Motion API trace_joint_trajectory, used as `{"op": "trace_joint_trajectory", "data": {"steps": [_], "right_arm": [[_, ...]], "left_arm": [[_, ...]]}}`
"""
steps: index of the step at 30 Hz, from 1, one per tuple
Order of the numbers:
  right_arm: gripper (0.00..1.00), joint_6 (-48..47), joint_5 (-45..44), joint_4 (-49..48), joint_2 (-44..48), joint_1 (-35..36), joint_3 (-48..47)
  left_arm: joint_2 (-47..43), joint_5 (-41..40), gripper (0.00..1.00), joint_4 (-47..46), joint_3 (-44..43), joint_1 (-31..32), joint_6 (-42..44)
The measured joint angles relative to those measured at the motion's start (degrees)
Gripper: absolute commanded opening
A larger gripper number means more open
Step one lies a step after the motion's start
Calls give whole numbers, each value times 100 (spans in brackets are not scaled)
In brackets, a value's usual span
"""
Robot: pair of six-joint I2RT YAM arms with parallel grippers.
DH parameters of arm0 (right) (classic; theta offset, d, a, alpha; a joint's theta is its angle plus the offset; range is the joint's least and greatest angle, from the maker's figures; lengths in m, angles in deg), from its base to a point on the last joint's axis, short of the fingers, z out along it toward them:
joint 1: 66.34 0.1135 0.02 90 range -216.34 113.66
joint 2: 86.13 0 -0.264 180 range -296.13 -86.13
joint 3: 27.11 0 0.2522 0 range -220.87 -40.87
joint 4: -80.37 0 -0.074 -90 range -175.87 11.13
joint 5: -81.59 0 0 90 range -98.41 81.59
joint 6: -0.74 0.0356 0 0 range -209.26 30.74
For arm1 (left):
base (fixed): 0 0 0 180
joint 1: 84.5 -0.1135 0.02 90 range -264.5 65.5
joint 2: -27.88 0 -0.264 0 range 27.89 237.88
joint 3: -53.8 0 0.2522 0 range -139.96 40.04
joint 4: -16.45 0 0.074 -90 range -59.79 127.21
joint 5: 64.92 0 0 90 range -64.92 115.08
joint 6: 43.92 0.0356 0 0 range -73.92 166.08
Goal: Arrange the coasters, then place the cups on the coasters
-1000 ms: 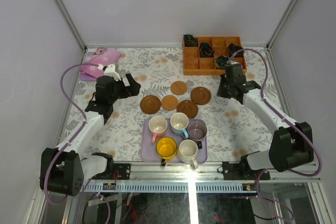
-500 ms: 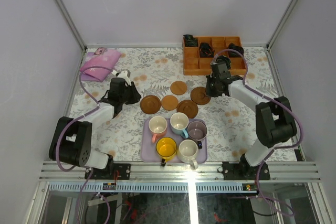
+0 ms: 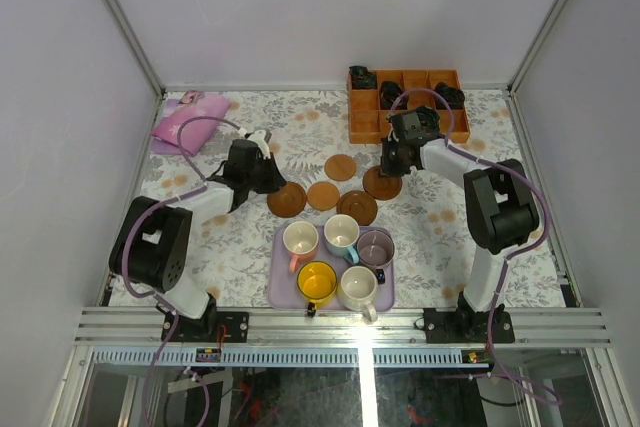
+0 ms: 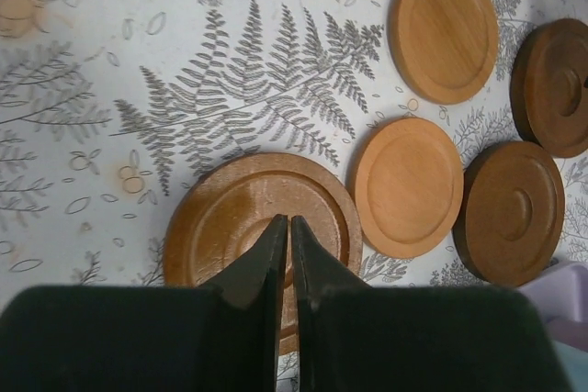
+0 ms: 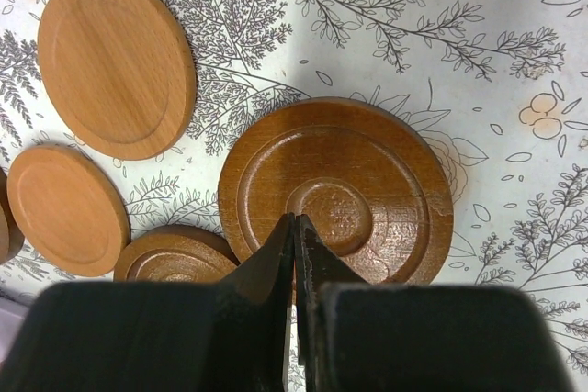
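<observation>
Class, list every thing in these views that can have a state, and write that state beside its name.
left claw, shut, tips over the leftmost coaster
right claw, shut, tips over the ringed coaster
coasters, all five flat on the table, bare
cups, upright, all five on the tray
box, open-topped, some compartments filled

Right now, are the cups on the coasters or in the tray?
In the tray: all five cups stand upright there; the coasters beyond it hold none.
</observation>
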Motion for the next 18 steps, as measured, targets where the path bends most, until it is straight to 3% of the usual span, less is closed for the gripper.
{"op": "trace_joint_trajectory", "data": {"steps": [10, 18], "right_arm": [[0, 48, 42, 79, -275, 0, -2], [0, 136, -560, 317, -350, 0, -125]], "left_arm": [[662, 221, 1, 114, -238, 111, -48], [852, 151, 4, 485, -391, 111, -37]]}}
